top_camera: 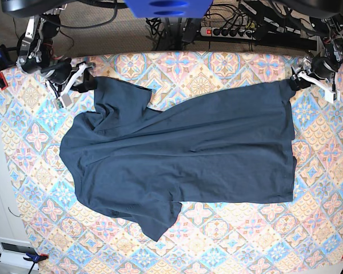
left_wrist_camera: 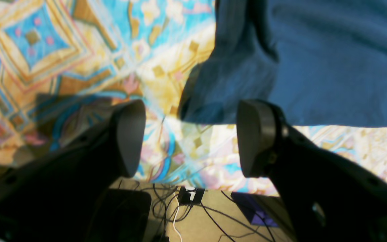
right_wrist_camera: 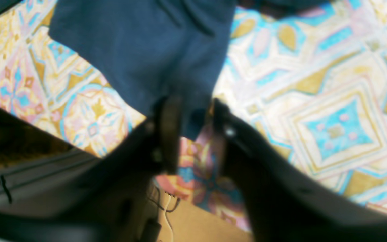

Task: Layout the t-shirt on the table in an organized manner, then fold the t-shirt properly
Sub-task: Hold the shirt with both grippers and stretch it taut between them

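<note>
The t-shirt [top_camera: 183,157] is spread across the middle of the table [top_camera: 257,240], which is covered with a patterned cloth, as seen in the base view. The garment is laid sideways: the hem edge is placed toward the right side of that view and the collar end toward the left. One short sleeve [top_camera: 157,222] is extended toward the near table edge, and the other sleeve [top_camera: 117,91] is pointed toward the far-left corner. Wrinkles are seen running along the body of the fabric. At the far-left corner of the base view, the right gripper [right_wrist_camera: 193,134] is positioned at the tip of the far sleeve. In the right wrist view, its jaws are set narrowly apart, with a fold of the navy fabric lying between them; whether the cloth is actually pinched cannot be told from the blurred frame. At the far-right corner of the base view, the left gripper [left_wrist_camera: 190,137] is positioned at the far hem corner. In the left wrist view, its jaws are spread wide, and the edge of the fabric is seen just beyond the fingertips, not clamped. Cables [left_wrist_camera: 213,215] are visible on the floor below the table edge.
</note>
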`<state>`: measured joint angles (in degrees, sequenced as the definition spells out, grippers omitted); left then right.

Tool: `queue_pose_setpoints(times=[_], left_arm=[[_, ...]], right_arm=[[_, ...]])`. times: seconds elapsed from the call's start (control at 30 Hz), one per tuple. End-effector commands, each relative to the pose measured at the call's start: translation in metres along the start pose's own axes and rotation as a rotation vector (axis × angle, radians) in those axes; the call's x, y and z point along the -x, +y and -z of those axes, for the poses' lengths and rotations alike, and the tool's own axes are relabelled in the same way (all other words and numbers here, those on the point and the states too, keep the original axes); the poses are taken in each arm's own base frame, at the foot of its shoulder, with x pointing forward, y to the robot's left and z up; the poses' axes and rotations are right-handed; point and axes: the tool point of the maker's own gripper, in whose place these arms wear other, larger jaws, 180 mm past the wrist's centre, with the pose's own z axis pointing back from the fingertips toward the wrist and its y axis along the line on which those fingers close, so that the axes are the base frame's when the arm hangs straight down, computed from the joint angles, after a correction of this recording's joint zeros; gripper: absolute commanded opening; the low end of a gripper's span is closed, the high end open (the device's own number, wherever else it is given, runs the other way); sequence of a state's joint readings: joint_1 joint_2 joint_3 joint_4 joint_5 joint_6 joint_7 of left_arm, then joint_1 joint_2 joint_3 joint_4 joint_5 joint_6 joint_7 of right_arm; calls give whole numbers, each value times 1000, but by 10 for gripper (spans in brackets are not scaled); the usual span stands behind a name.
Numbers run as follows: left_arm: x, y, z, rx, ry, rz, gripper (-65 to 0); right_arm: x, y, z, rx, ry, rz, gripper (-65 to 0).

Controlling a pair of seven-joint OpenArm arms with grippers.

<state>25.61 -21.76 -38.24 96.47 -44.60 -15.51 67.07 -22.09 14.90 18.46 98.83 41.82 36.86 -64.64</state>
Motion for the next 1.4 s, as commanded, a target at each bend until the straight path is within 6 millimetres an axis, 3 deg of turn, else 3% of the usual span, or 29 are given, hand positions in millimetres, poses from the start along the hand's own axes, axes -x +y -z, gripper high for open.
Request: queue_pose_setpoints(times=[0.0,0.1,0.23,0.47,0.53,0.63,0.77,0.8,0.9,1.07,1.13,1.27,1.37], left_arm=[[-13,-1,-5,3,-37,23,-231],[-13,-1,-5,3,-37,23,-231],[-13,-2,-5,5,-37,23,-231],[-13,-2,-4,5,-36,22,-231],[-13,-2,-4,5,-36,22,-231],[-13,-2,-4,5,-36,22,-231],[-10,0,-5,2,-27,21,-231],[-10,0,-5,1,-26,22,-231],[-2,4,-7,-10,-7,26,-231],[10,10,-11,-26,28,36,-231],[13,2,-6,-5,47,57,-231],[19,-7,0,19,66,67,-231],[10,-12,4,29,42,64,-231]], right_arm=[[-8,-3,-4,2,-31,-7,-408],[0,-8,-2,4,-14,23,-360],[13,-11,3,-3,16,58,-351],[19,11,17,-69,55,26,-351],[13,16,21,-83,49,10,-356],[-8,19,27,-96,13,-19,-425],[-6,18,28,-101,16,-11,-623],[-7,18,27,-101,14,-14,-650],[-14,23,22,-99,-5,-43,-643],[3,17,-6,-44,-2,-59,-643],[6,16,-15,-32,-4,-80,-643],[21,17,-24,-19,24,-70,-643],[35,20,-27,-22,53,-60,-643]])
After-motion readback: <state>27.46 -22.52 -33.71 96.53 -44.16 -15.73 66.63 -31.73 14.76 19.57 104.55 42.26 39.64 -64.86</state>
